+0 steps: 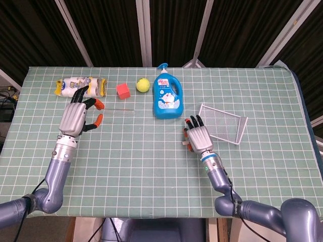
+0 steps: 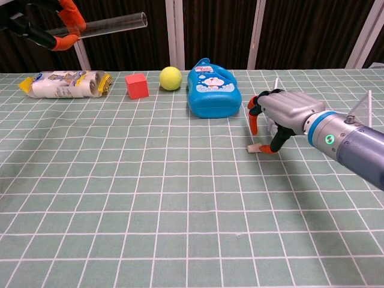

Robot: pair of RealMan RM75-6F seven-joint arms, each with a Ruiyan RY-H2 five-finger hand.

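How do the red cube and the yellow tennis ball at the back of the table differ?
The red cube is flat-faced and sharp-edged; the yellow tennis ball is round and fuzzy-looking. The cube sits on one face, so it should stay put, while the ball could roll. The cube lies nearer the clear tube held by the left hand; the ball lies nearer the blue detergent bottle. Both look similar in size and sit untouched.

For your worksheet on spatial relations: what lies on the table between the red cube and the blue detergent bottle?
A yellow-green ball lies between the red cube and blue detergent bottle, clearest in the head view.
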